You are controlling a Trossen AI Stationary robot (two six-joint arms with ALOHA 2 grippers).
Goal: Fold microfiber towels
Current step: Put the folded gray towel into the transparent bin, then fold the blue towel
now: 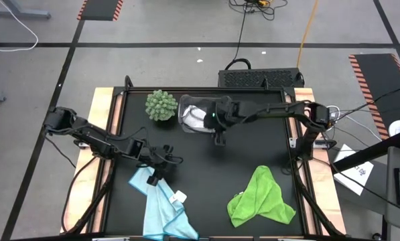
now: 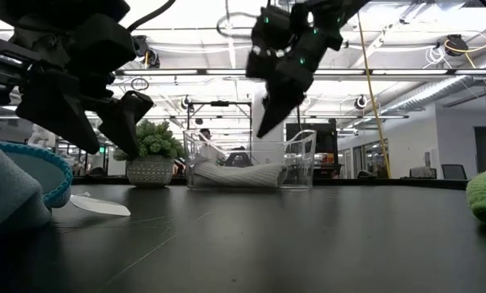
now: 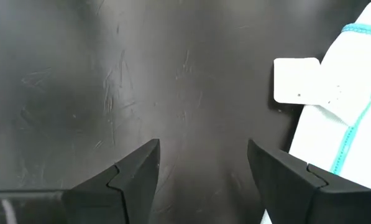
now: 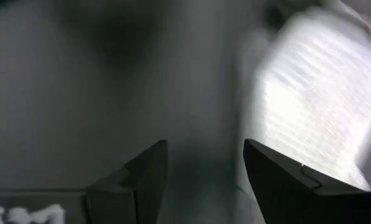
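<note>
A white towel [image 2: 238, 173] lies folded on the floor of the clear bin [image 1: 188, 107] at the table's far middle. My right gripper [image 1: 220, 137] hangs open above the bin's near right side, with nothing between its fingers [image 4: 145, 171]. The light blue towel [image 1: 163, 211] lies rumpled at the near left, its white tag [image 3: 297, 79] flat on the table beside it. My left gripper [image 1: 161, 167] stands open just beyond that towel's far corner, above bare table [image 3: 191, 93]. A lime green towel [image 1: 260, 197] lies bunched at the near right.
A round green spiky plant [image 1: 161, 105] in a pot stands left of the bin at the far edge. Bare black table top [image 1: 213, 174] stretches between the blue and green towels. A raised frame rims the table [image 1: 109, 127].
</note>
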